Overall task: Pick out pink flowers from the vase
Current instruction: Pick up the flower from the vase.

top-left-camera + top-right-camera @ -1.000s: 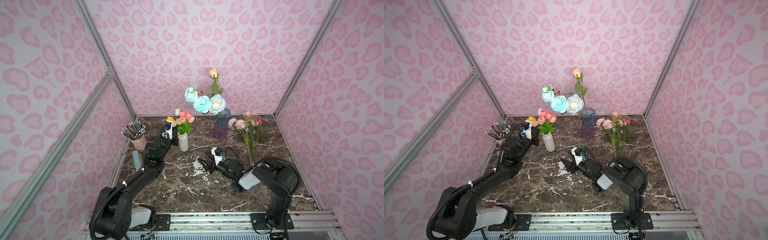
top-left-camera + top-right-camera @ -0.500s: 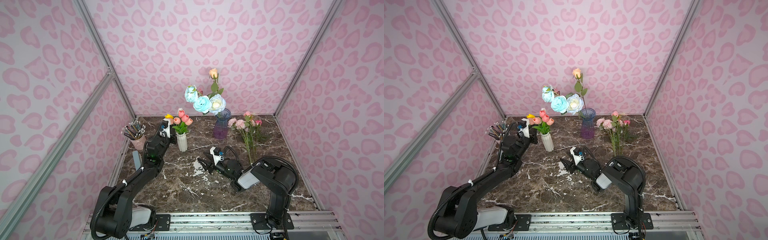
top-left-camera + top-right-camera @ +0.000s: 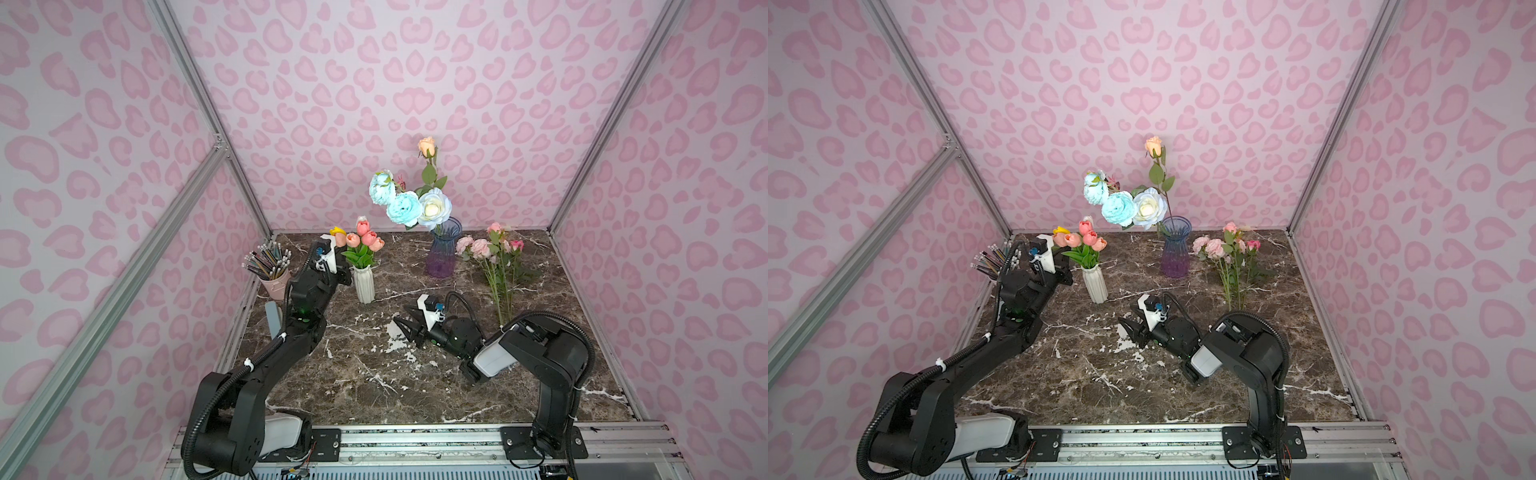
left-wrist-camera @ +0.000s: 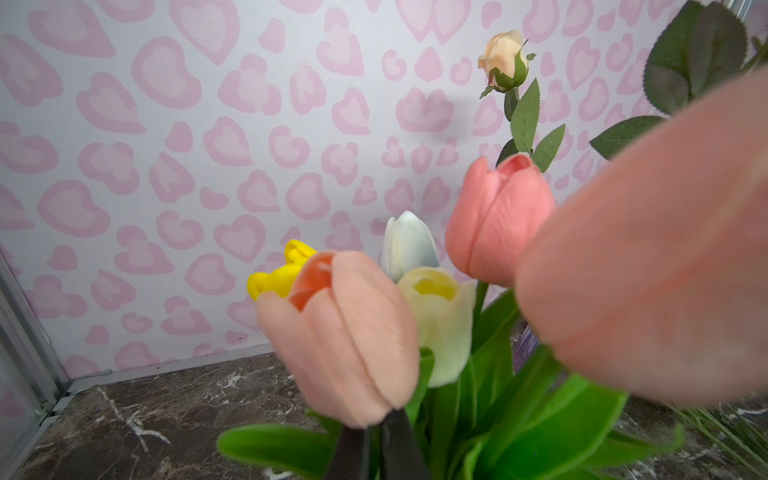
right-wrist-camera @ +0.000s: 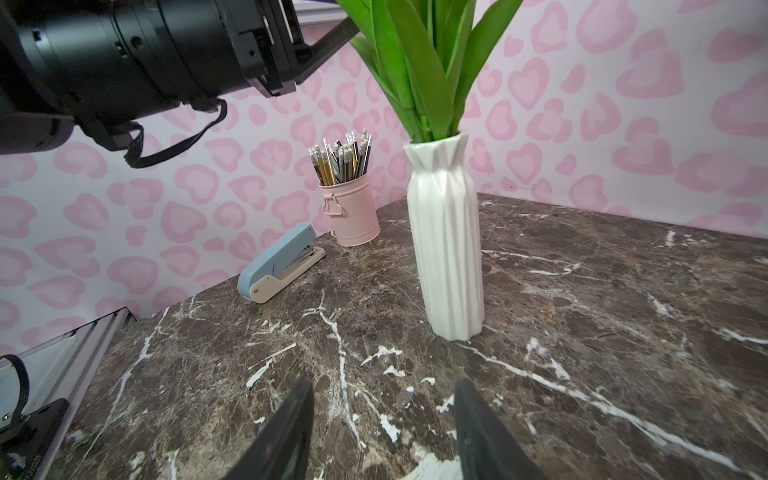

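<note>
Left gripper [image 4: 372,444] was pinched shut on a salmon-pink tulip [image 4: 353,332] just below the bloom, in the white vase [image 3: 363,284] around 10 o'clock on the table [image 3: 374,395] — right gripper [image 5: 384,384] sat half-open and empty mid-table. Other pink flowers [image 3: 482,247] lay at 1 o'clock.

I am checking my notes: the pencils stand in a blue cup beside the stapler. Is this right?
Not quite: the cup is pink, not blue, as the right wrist view shows. The pencils do stand in it, beside the stapler.
</note>
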Robot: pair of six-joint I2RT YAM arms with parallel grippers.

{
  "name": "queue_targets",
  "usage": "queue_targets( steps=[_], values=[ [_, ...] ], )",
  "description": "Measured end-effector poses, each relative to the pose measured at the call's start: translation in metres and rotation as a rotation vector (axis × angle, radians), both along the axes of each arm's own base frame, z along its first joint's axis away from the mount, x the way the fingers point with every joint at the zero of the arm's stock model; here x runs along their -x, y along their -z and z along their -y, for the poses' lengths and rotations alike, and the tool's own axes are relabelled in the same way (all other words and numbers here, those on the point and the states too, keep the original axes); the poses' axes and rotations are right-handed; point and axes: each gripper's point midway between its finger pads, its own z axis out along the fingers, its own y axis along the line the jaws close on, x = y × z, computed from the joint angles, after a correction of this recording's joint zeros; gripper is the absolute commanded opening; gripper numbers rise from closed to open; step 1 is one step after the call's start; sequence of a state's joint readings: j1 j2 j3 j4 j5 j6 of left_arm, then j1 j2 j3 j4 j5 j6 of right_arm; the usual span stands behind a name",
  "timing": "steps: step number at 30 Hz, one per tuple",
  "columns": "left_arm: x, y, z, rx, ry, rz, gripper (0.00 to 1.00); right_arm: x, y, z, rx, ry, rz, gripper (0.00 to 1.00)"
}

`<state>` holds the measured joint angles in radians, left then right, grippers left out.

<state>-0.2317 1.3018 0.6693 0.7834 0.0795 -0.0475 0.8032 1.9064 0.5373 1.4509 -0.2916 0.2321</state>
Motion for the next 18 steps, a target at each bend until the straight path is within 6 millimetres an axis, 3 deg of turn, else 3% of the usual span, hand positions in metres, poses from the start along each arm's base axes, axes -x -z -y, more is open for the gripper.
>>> queue_targets(
  steps=[4, 12, 18],
  values=[
    [0.004, -0.013, -0.002, 0.009, -0.002, 0.028, 0.05, 0.0, 0.002, -0.001, 0.006, -0.003, -0.006, 0.55],
    [0.023, -0.065, -0.009, 0.035, -0.015, 0.132, 0.05, 0.0, 0.006, -0.003, 0.018, -0.006, -0.017, 0.55],
    [0.033, -0.087, -0.016, 0.044, -0.04, 0.144, 0.03, 0.0, 0.006, -0.005, 0.022, -0.01, -0.015, 0.54]
  ],
)
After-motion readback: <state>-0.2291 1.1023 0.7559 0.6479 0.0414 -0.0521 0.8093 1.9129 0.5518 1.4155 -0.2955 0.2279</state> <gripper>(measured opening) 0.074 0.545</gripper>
